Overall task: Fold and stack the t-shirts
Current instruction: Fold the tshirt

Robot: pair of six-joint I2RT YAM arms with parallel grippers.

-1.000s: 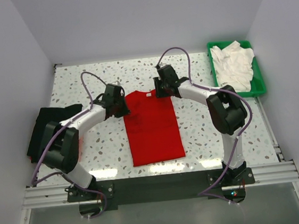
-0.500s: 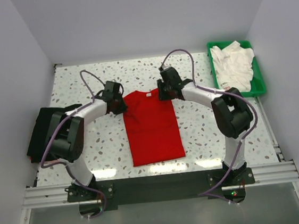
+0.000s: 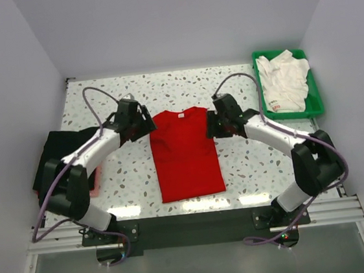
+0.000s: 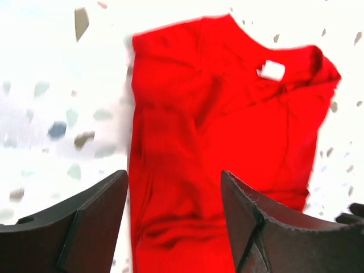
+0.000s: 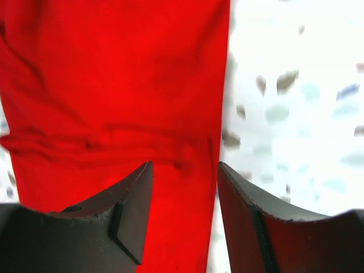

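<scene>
A bright red t-shirt [image 3: 185, 156] lies flat mid-table as a narrow rectangle, collar and white neck label [image 3: 181, 116] at the far end. My left gripper [image 3: 144, 125] hovers at its upper left edge, open and holding nothing. In the left wrist view the red t-shirt [image 4: 227, 119] lies below the left gripper [image 4: 173, 181]. My right gripper [image 3: 214, 126] is open beside the upper right edge. In the right wrist view the red t-shirt [image 5: 114, 85] has its edge running between the spread fingers of the right gripper [image 5: 185, 169]. A black t-shirt [image 3: 59, 154] lies far left. White t-shirts [image 3: 283, 79] are heaped in the tray.
The green plastic tray [image 3: 315, 94] stands at the back right corner of the speckled table [image 3: 250, 162]. White walls close in on the left, back and right. The arms' base rail [image 3: 191, 225] runs along the near edge.
Both grippers have opened and drawn outward from the red t-shirt's shoulders, the left one to the left, the right one right and nearer. The shirt stays flat.
</scene>
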